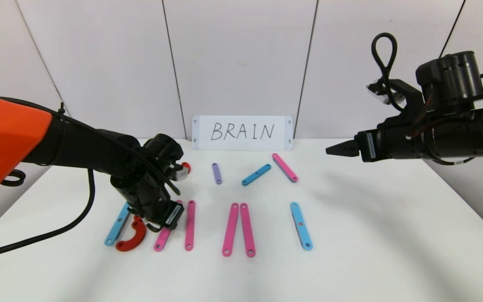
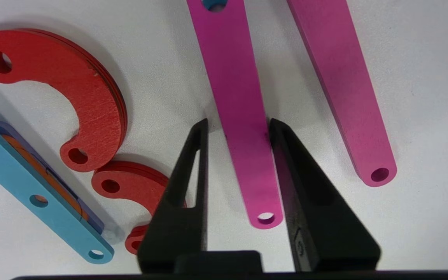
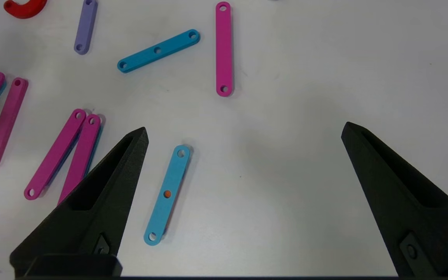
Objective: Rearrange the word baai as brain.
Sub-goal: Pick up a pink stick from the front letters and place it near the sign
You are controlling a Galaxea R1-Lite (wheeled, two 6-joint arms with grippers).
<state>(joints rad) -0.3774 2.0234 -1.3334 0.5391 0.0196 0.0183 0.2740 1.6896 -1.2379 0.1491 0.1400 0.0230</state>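
The word lies as flat pieces on the white table (image 1: 371, 235). My left gripper (image 1: 162, 224) is low over its left end, open, its jaws astride a slanted pink strip (image 2: 239, 77); one finger touches the strip's edge, the other stands apart. That strip shows in the head view (image 1: 162, 239). Beside it lie a red curve (image 2: 88, 89), a second red curve (image 2: 130, 186), a light-blue strip (image 2: 25, 182) and another pink strip (image 2: 344, 89). My right gripper (image 1: 337, 149) is raised at the right, open and empty (image 3: 246, 128).
Further right lie two pink strips (image 1: 230, 229) touching at the top and a light-blue strip (image 1: 301, 225). Behind them are a purple strip (image 1: 216, 173), a light-blue strip (image 1: 256, 174), a pink strip (image 1: 284, 167) and a red curve (image 1: 186, 167). A white "BRAIN" card (image 1: 242, 132) leans on the wall.
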